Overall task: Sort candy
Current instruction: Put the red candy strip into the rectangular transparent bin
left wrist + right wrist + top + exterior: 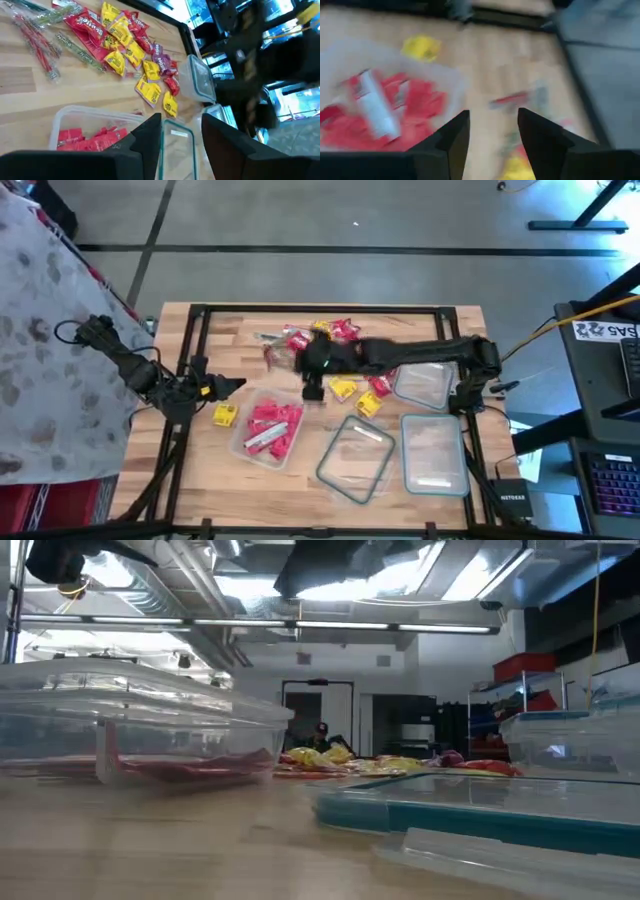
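A heap of candy in red, yellow and purple wrappers lies at the table's far middle; it also shows in the left wrist view. A clear container holds red candy and one silvery piece. One yellow piece lies on the wood left of it. My left gripper hovers open at the table's left, above that piece, with nothing between its fingers. My right gripper reaches across from the right and hangs open just beyond the container's far right corner, with nothing in it.
Two clear containers and a loose lid are right of the middle: the lid tilted at the near middle, one container at the near right, one behind it. Loose yellow pieces lie between them and the heap. A black frame borders the table.
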Tool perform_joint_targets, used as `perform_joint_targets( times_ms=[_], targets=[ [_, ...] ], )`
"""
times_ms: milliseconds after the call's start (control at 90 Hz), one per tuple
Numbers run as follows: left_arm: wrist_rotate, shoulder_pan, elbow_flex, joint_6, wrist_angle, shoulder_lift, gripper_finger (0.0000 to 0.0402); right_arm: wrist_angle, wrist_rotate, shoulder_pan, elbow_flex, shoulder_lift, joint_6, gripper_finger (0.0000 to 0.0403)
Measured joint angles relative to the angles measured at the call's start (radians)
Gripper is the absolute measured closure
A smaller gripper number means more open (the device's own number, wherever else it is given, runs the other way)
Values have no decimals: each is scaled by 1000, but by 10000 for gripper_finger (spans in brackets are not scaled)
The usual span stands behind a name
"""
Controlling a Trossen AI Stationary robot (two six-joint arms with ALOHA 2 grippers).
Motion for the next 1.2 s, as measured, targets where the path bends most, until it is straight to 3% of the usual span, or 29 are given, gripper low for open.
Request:
perform_joint_targets(
  times_ms=[167, 322, 611, 767, 933, 1200],
  targets=[
    [-3, 0, 0, 0, 0, 0, 279, 15, 6, -79, 0, -67, 13, 251],
    [-3, 0, 0, 2, 0, 0, 279, -22, 3, -158, 0, -82, 176, 251],
    [-4, 0, 0, 13, -7, 1, 279, -172, -139, -277, -15, -39, 315, 252],
    [-6, 0, 0, 17, -12, 1, 279, -163, -159, -277, -24, 23, 317, 249],
    [-12, 1, 0, 0, -35, 1, 279, -103, -317, -270, -24, 110, 365, 229],
    [-11, 18, 0, -23, -25, 1, 279, 90, -303, -262, -24, 258, 459, 210]
  ],
)
